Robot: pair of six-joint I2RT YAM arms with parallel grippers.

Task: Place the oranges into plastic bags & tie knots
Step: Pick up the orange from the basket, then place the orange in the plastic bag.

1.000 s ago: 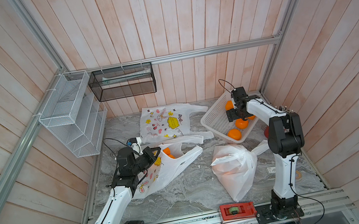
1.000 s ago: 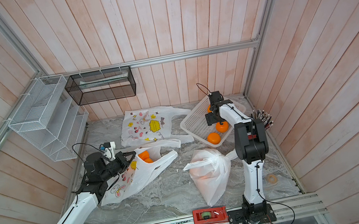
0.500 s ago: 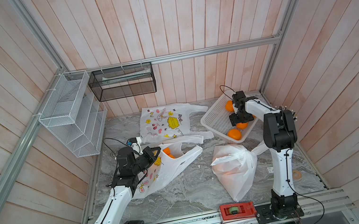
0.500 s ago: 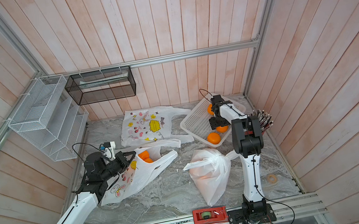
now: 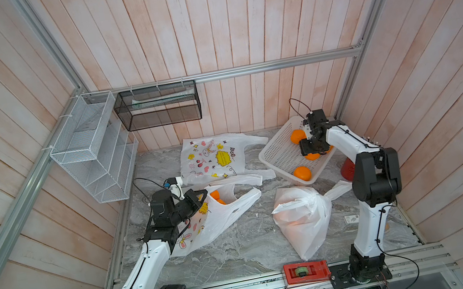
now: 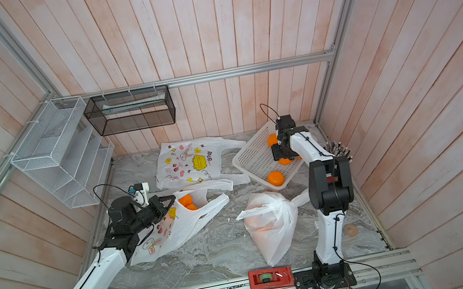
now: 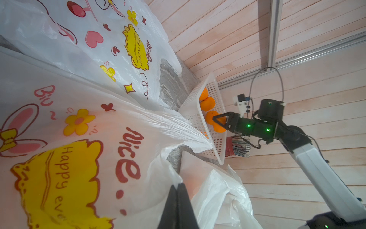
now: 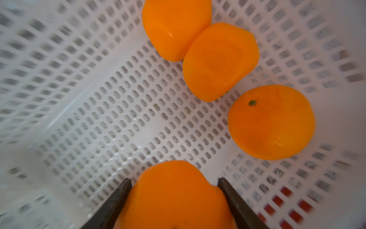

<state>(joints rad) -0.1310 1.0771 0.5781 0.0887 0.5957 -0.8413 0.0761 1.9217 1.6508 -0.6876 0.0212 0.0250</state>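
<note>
Currently, the right gripper (image 8: 174, 180) grips one orange (image 8: 174, 200) on both sides inside the white basket (image 5: 276, 150); three more oranges (image 8: 219, 61) lie close by. The left gripper (image 5: 200, 196) is clamped on the rim of the open printed bag (image 5: 212, 222), which contains further oranges (image 5: 217, 197). A knotted bag (image 5: 304, 219) lies between the arms. The right arm partly hides a red cup (image 5: 346, 170). The wrist view cuts off the gripped orange.

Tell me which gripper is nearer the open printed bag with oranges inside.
Left. The left gripper pinches that open printed bag at its mouth; the right gripper is well apart from it, down in the white basket, its fingers against an orange.
</note>
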